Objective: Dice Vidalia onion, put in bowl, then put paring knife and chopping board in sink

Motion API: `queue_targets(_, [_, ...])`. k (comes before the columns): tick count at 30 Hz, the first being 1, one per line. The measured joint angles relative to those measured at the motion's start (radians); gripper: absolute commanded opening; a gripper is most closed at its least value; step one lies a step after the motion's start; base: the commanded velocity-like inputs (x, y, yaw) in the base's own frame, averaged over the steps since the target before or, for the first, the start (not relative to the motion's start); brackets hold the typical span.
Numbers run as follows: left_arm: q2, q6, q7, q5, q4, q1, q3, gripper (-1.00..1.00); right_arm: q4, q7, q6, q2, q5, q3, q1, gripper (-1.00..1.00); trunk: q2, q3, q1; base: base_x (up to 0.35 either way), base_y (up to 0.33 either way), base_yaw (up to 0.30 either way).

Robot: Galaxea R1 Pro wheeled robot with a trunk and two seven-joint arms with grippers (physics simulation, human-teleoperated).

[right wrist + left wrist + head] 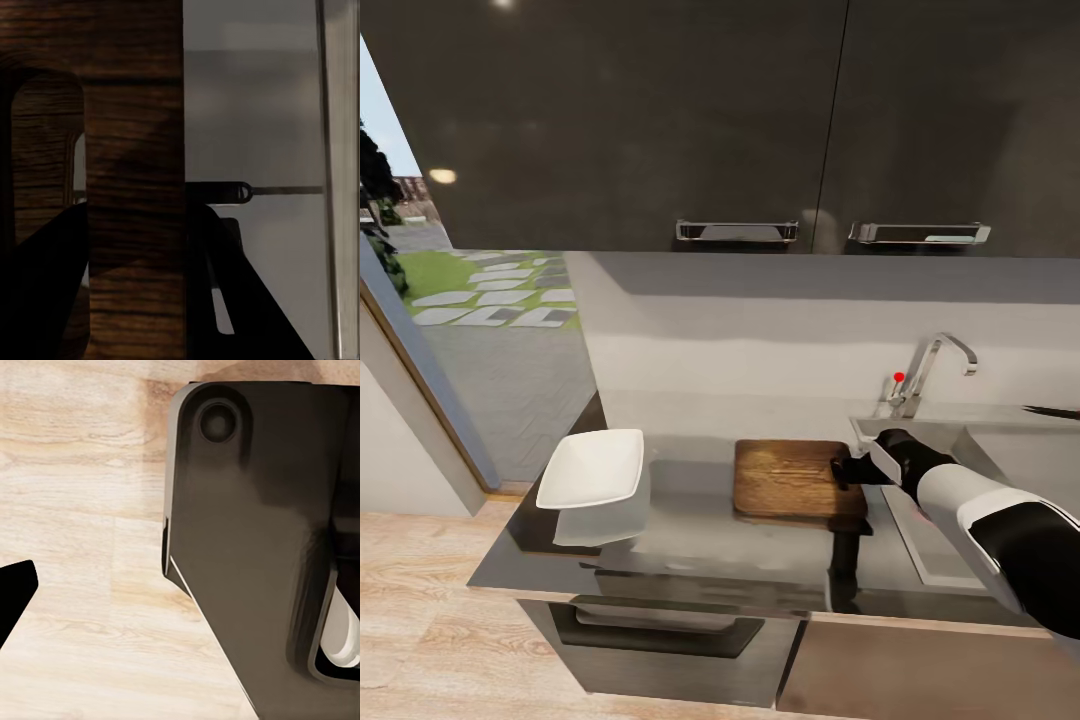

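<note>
**Right gripper clamped on the chopping board's edge**

The right gripper (847, 470) straddles the chopping board (788, 478) by its handle slot — fingers closed on that edge. The board lies on the countertop (690, 560) between the white bowl (592, 468) and the sink (1000, 450) — tap (932, 368) behind.

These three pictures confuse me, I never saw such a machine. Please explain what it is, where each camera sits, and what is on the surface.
It is a simulated two-armed robot in a kitchen. The head camera looks down at the long grey countertop. On it lie a shallow white squarish bowl and a flat brown wooden chopping board, beside the grey steel sink. The right gripper is at the board's right edge; the right wrist camera shows its dark fingers astride that edge, though a firm grip is unclear. The left wrist camera shows pale wooden floor.
</note>
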Motion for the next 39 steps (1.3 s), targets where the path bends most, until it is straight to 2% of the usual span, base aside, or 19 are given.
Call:
queue_targets(17, [0.000,0.000,0.000,0.000,0.000,0.000,0.000,1.00,0.000,0.001,0.000,-0.002,0.005,0.001,0.000,-1.00,0.000,0.000,0.000,0.000,0.000,0.000])
queue_targets(18, [0.000,0.000,0.000,0.000,0.000,0.000,0.000,1.00,0.000,0.001,0.000,-0.002,0.005,0.001,0.000,1.00,0.000,0.000,0.000,0.000,0.000,0.000])
queue_targets(39, [-0.001,0.000,0.000,0.000,0.000,0.000,0.000,1.00,0.000,0.001,-0.001,-0.001,0.006,0.000,0.000,1.00,0.000,0.000,0.000,0.000,0.000,0.000])
